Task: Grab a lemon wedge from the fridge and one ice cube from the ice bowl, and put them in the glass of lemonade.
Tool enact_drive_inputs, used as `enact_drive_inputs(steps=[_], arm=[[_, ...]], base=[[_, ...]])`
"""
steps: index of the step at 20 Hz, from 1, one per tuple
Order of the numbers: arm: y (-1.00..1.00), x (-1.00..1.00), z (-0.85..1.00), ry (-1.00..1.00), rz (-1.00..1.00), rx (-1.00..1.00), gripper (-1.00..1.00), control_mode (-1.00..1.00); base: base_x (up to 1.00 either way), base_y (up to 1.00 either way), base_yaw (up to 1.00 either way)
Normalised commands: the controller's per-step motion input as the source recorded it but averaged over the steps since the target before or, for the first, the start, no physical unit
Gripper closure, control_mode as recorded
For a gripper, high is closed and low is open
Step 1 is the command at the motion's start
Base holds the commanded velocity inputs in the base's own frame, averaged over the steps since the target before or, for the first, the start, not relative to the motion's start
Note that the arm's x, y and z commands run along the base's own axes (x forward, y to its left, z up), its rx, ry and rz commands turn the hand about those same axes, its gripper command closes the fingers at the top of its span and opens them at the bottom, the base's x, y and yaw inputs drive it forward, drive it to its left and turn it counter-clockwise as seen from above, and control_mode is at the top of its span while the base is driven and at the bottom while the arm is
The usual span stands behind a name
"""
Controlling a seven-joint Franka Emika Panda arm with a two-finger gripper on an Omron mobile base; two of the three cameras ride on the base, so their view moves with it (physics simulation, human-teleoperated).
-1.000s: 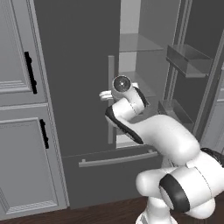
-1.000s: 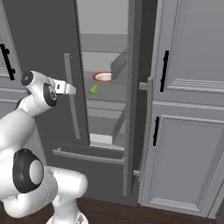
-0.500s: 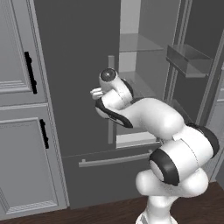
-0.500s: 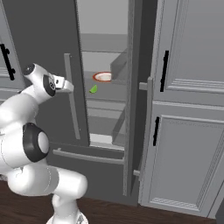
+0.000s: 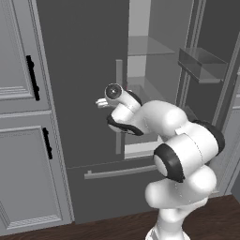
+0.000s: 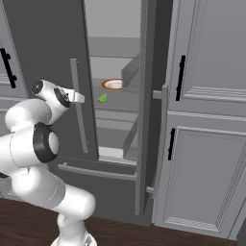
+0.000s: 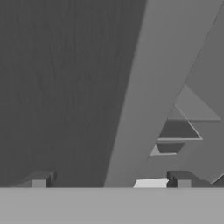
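Light grey panelled cabinets (image 5: 23,140) stand to the left in the left base view, an upper door over a lower one, each with a short black vertical handle (image 5: 31,77) near its right edge. In the right base view, matching grey panelled cabinets (image 6: 211,144) fill the right side, again stacked upper over lower, with black handles (image 6: 180,78) on their left edges. The floor (image 6: 158,235) is dark brown wood. Lighting is even and soft.

Glossy white rounded arm (image 5: 183,140) with dark joint bands and a round dark-ringed wrist cap
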Motion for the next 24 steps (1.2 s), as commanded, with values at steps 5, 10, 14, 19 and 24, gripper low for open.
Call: enact_drive_inputs(steps=[5,10,14,19,24], arm=[[-0.01,0.41,-0.09,0.0,0.0,0.0,-1.0,-1.0],[0.0,0.42,-0.08,0.0,0.0,0.0,-1.0,-1.0],[0.0,0.32,-0.17,-0.04,0.0,-0.02,1.0,-1.0],[0.0,0.04,-0.02,-0.01,0.0,-0.01,1.0,-1.0],[0.2,-0.25,0.09,-0.02,0.0,0.0,1.0,-1.0]], base=[[0.0,0.0,0.0],[0.0,0.0,0.0],[0.0,0.0,0.0],[0.0,0.0,0.0],[0.0,0.0,0.0]])
